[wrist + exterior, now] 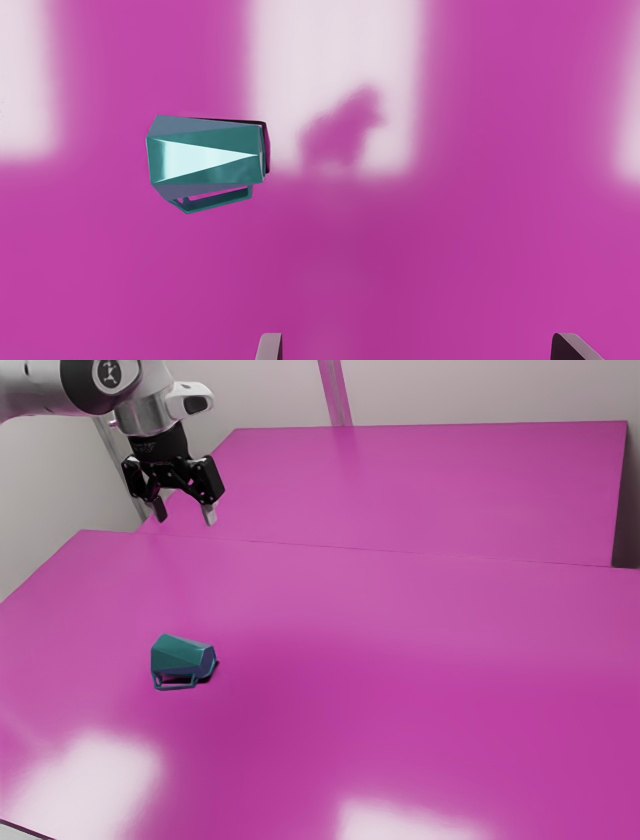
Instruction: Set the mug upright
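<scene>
1 teal, faceted mug with an angular handle (pixel 182 657) lies on its side on a glossy magenta desk (pixel 420 660), in the exterior view's left half. The handle (pixel 176 682) juts from the mug's flank toward the exterior camera, and a dark shadow (pixel 206 679) hugs the desk beside it. Above the desk and well apart from the mug, a black 2-fingered pincer (pixel 185 518) hangs wide, its fingertips (pixel 270 347) pointing down and spread far from each other. The white robot arm with black joints (pixel 60 388) that carries it reaches in from the exterior view's upper left. In the wrist view, light strikes 1 narrow triangular facet of the mug, and pale reflections (pixel 330 45) spread across the desk, 1 of them broken by an irregular magenta shape (pixel 345 130) near the mug. Behind the desk, a second flat magenta surface (pixel 430 485) stretches toward a pale gray wall (pixel 480 390) bearing a slim pink strip (pixel 334 395).
</scene>
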